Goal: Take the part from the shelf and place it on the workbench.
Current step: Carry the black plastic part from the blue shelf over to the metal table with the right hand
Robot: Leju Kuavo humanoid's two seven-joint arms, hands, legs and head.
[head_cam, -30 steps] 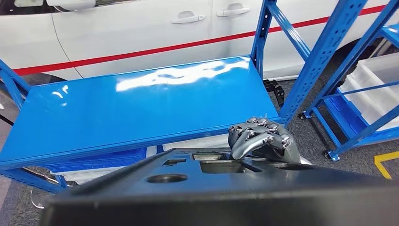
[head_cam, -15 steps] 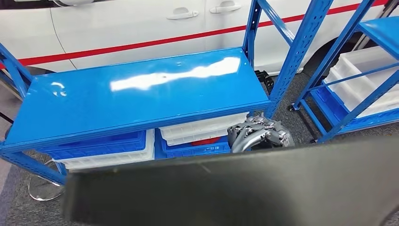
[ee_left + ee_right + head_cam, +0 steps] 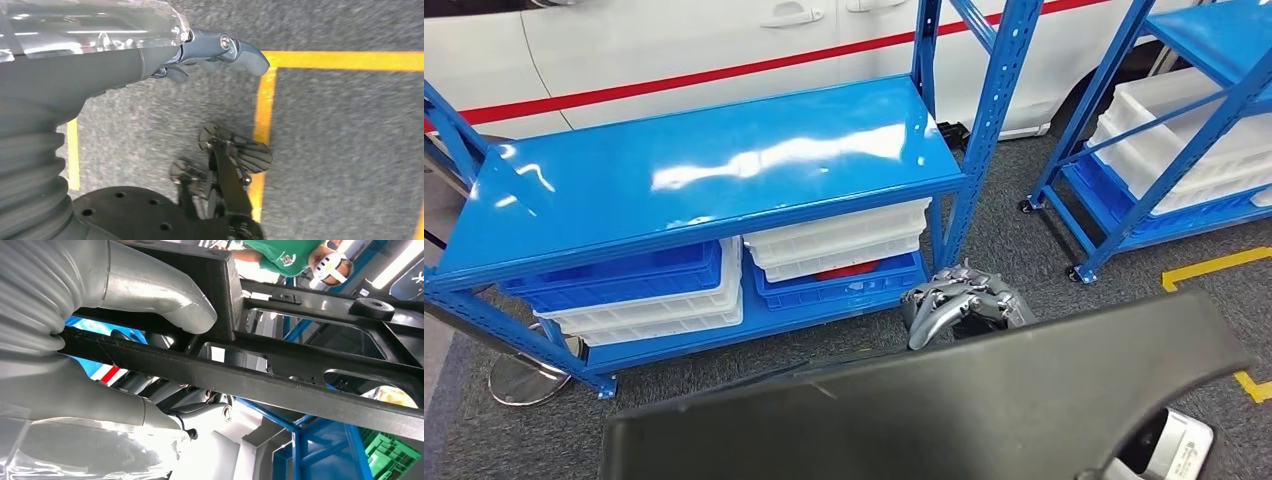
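Fingers (image 3: pixel 944 305) of right hand (image 3: pixel 964 300) gripping black part (image 3: pixel 944 410), left hand (image 3: pixel 215 52) seemingly empty

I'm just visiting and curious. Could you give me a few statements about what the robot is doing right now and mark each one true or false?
1. The right hand grips the black part. True.
2. The part lies on the blue shelf. False: it is held up in front of the robot, off the shelf.
3. White bins sit under the shelf top. True.
4. The left hand holds the part. False: it hangs over the floor, holding nothing.
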